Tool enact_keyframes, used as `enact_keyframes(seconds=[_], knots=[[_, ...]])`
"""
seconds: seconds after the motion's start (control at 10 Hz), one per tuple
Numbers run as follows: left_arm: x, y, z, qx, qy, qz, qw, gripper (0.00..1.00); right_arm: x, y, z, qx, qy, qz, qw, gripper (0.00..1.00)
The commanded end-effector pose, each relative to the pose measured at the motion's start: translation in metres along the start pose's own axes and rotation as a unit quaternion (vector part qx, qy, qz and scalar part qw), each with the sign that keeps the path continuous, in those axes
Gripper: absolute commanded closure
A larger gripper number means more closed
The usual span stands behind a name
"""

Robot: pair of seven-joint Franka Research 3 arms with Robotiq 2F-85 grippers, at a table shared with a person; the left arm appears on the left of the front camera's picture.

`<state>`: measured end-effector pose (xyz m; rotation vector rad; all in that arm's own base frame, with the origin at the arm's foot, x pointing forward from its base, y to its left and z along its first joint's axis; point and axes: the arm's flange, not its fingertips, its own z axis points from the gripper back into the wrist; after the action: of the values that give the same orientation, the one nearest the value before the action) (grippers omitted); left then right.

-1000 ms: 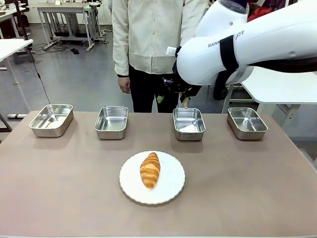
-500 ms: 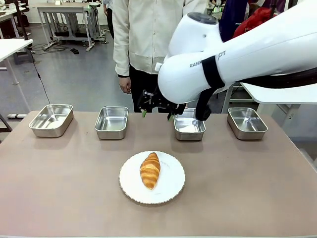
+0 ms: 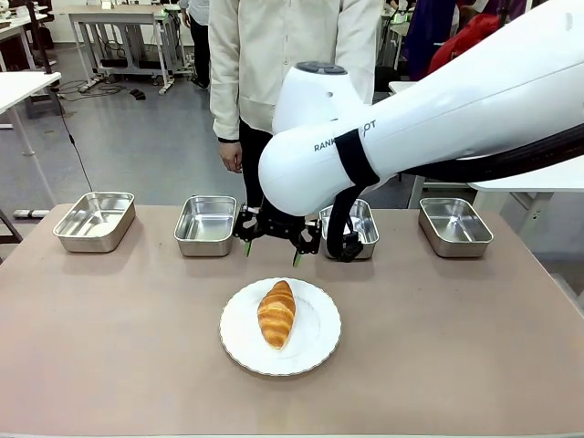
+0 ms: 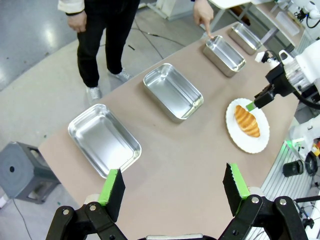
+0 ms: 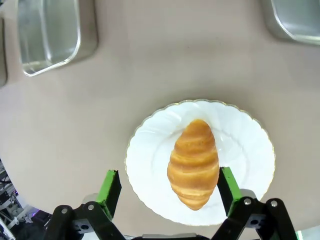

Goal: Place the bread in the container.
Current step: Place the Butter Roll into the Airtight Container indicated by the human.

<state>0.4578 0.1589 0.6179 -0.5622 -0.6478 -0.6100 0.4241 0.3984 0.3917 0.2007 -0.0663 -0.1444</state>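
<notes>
I see my right hand (image 3: 272, 248) spread wide above the far edge of the plate (image 3: 315, 347), pinching nothing. The bread (image 3: 276, 313) lies on that plate, mid-surface. My right arm (image 3: 401, 128) hides much of the third container (image 3: 363, 224), where the person's finger (image 4: 207, 31) points. My left hand (image 4: 172, 187) is spread too, over the surface's (image 3: 109, 347) end, empty.
</notes>
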Motion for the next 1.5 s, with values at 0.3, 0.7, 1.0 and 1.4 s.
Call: enact_keyframes(seconds=[0.3,0.7,1.0,1.4], knots=[[-0.001,-0.003,0.001,-0.004,-0.01,-0.002,1.0,0.0,-0.019,-0.009,-0.03,-0.012,0.048,-0.041,0.998,0.0],[-0.001,-0.003,0.001,-0.004,-0.01,-0.002,1.0,0.0,-0.03,-0.018,-0.048,-0.024,0.081,-0.05,0.995,0.0],[-0.001,-0.003,0.001,-0.004,-0.01,-0.002,1.0,0.0,-0.026,-0.019,-0.062,-0.029,0.095,-0.035,0.994,0.0],[-0.001,-0.003,0.001,-0.004,-0.01,-0.002,1.0,0.0,-0.022,-0.016,-0.08,-0.044,0.12,-0.021,0.992,0.0]])
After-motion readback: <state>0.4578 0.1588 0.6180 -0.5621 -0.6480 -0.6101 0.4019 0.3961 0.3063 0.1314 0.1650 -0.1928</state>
